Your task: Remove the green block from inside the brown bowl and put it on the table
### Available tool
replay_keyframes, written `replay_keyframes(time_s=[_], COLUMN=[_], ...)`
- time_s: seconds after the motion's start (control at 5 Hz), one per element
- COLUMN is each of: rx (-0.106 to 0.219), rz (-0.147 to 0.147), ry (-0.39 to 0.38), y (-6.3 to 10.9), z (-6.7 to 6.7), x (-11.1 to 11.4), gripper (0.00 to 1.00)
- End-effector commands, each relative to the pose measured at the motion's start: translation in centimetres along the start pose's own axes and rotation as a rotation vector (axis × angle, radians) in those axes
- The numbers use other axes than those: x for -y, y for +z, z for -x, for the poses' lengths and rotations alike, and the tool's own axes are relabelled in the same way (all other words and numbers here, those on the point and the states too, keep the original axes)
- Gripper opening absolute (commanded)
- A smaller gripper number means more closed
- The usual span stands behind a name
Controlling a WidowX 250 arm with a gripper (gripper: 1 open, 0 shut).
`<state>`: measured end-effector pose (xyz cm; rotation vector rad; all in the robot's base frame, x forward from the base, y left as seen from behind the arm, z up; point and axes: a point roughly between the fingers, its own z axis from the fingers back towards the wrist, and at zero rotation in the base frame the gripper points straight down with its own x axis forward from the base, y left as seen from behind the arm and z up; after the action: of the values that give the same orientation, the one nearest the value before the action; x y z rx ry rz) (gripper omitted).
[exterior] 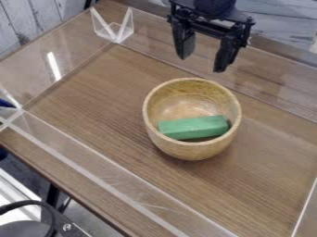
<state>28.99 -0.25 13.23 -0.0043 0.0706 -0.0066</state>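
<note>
Gripper (206, 51) wide apart, up high behind brown bowl (192, 116). Green block (196, 129) flat down inside bowl. Could bump thick rim, tip bowl on bench (99, 111), or slip off thin block.

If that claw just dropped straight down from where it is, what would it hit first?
Probably bare table just behind the brown bowl, or the bowl's far rim. The open gripper seems behind the green block; depth is unclear.

Pale wall panel (31, 23) upper left, dark bracket and black cable, lower left
</note>
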Motion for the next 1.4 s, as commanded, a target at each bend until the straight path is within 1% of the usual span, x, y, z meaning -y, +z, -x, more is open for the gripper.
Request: replay_keyframes(time_s=[0.0,0.2,0.4,1.0,1.2], rx=[-0.017,-0.03,-0.022,-0.028,-0.027], rz=[-0.01,-0.021,-0.022,-0.022,-0.024], ry=[-0.103,-0.209,-0.272,-0.337,-0.348], y=[-1.1,-2.9,-4.3,-7.7,-8.4], z=[0.4,1.1,1.2,0.8,0.6], x=[0.1,0.1,0.2,0.4,0.5], gripper=[1.0,1.0,1.0,1.0,1.0])
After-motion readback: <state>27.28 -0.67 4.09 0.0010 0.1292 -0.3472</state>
